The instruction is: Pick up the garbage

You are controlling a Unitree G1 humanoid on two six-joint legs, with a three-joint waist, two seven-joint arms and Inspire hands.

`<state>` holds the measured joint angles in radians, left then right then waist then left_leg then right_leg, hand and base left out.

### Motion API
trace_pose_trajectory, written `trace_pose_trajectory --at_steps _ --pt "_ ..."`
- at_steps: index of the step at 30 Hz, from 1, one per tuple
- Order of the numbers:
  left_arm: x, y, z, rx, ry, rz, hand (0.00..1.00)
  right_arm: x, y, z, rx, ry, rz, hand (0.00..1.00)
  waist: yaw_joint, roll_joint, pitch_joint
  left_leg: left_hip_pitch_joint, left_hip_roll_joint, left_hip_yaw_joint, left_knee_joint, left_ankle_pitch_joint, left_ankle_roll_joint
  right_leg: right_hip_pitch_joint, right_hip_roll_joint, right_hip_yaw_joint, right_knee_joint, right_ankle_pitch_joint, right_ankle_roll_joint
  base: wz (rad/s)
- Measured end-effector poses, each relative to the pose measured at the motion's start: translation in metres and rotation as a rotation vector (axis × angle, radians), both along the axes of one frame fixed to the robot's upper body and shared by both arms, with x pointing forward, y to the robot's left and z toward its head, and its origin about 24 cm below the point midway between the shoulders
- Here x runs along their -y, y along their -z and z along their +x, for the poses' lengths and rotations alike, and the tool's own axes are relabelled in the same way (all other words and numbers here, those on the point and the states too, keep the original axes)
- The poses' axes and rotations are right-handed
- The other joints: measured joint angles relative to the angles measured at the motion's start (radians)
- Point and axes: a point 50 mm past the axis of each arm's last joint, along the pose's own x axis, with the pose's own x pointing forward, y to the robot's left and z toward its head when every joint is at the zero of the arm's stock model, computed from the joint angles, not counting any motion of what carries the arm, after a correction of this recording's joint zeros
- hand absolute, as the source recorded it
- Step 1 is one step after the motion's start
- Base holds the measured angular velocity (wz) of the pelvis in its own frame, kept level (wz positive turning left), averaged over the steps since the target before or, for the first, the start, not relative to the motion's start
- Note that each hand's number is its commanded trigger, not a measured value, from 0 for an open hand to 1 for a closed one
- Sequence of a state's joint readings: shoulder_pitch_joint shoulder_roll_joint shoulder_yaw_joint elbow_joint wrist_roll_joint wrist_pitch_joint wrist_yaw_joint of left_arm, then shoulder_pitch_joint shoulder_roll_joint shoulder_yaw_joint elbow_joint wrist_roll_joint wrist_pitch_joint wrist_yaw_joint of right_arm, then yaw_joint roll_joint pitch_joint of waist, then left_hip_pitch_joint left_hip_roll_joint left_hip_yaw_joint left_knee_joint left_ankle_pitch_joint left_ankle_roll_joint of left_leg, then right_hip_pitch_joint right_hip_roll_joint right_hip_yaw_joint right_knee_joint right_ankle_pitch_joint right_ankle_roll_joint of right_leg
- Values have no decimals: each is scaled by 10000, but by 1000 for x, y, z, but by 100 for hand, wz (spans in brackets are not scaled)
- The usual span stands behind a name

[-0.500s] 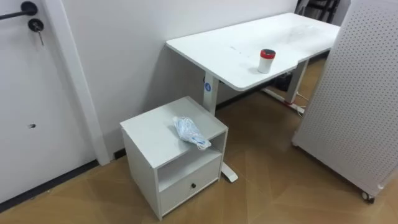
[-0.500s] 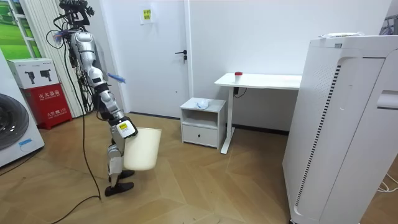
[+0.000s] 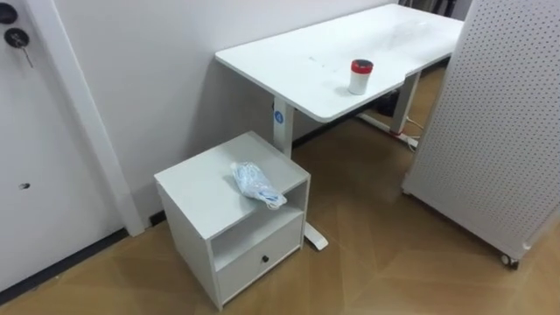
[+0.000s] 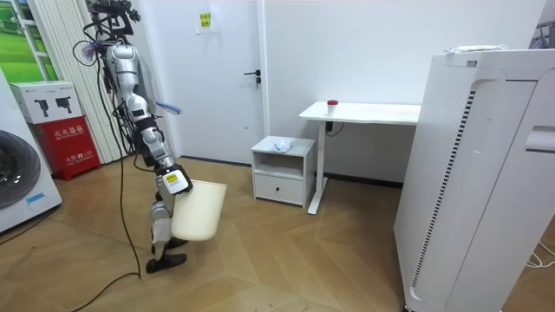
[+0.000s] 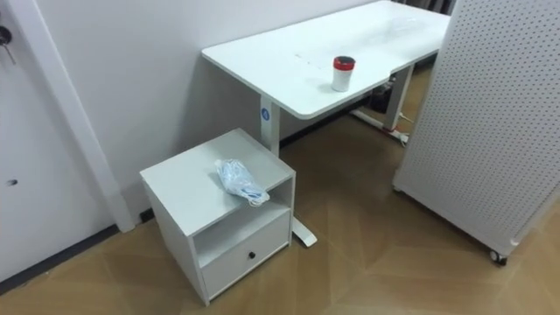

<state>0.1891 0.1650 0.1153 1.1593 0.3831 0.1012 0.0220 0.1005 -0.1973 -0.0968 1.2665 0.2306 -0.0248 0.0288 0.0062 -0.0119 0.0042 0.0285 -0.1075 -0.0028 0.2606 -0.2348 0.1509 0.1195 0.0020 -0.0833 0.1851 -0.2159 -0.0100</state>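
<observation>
A crumpled bluish-white wrapper (image 3: 256, 184) lies on top of a low white nightstand (image 3: 197, 188) that has an open shelf and a drawer. In the room view I stand on the wooden floor a couple of steps from that nightstand (image 4: 282, 169), facing it. My right hand (image 4: 173, 181) is at the rim of a cream waste bin (image 4: 199, 211), which hangs at my side off the floor.
A white desk (image 3: 306, 61) stands beside the nightstand, with a small white cup with a red lid (image 3: 360, 76) near its front edge. A white perforated cabinet on castors (image 3: 499, 131) stands at the right. A white door (image 3: 26, 166) is at the left.
The eye view has shifted, so nightstand and desk sit further left. In the room view I have edged slightly toward the nightstand, the bin moving with me.
</observation>
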Motion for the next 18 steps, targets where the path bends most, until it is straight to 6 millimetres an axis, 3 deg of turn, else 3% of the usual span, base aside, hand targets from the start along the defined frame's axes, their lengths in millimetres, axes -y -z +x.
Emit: trace_pose_trajectory --at_steps 7,12,13,14,15,16,17,18 --pt "0 0 -5 -112 -36 160 0 -2 1 -2 -156 -126 88 100 11 -20 -5 -23 7 -6 -10 -8 -13 -14 18 -36 29 -26 -38 0" --pt "-1 0 -7 -182 -153 141 0 -3 1 0 -90 -299 186 100 23 -119 -12 -405 13 42 714 -187 -181 -389 68 -86 664 -371 -243 -2" --pt "-2 0 -8 -185 -274 141 0 -3 1 3 -31 -332 209 100 41 -163 -29 -626 43 228 1182 -361 -492 -604 21 -185 1013 -605 -300 -17" --pt "-3 0 -11 -287 -341 142 0 -3 1 4 12 -380 252 100 59 -223 0 -926 100 334 1812 -634 -977 -764 -2 -323 1370 -870 -347 -20" --pt "-3 0 -10 -294 -329 123 0 -3 1 5 38 -402 279 100 47 -236 9 -1111 166 375 2195 -763 -1205 -857 -4 -330 1563 -980 -405 -18" --pt "-3 0 -11 -401 -343 84 0 -3 1 7 61 -448 291 100 33 -240 20 -1406 356 595 2832 -971 -1592 -980 -12 -291 1922 -1252 -550 -13" --pt "-3 0 -16 -616 -349 48 0 -4 1 8 55 -492 319 100 20 -262 19 -1464 460 696 3159 -1068 -1762 -1013 23 -270 2190 -1437 -610 -9" --pt "-2 1 -17 -678 -309 30 0 -4 1 7 34 -475 326 100 -12 -277 9 -1469 490 734 3253 -1080 -1783 -1001 29 -277 2265 -1486 -650 0"
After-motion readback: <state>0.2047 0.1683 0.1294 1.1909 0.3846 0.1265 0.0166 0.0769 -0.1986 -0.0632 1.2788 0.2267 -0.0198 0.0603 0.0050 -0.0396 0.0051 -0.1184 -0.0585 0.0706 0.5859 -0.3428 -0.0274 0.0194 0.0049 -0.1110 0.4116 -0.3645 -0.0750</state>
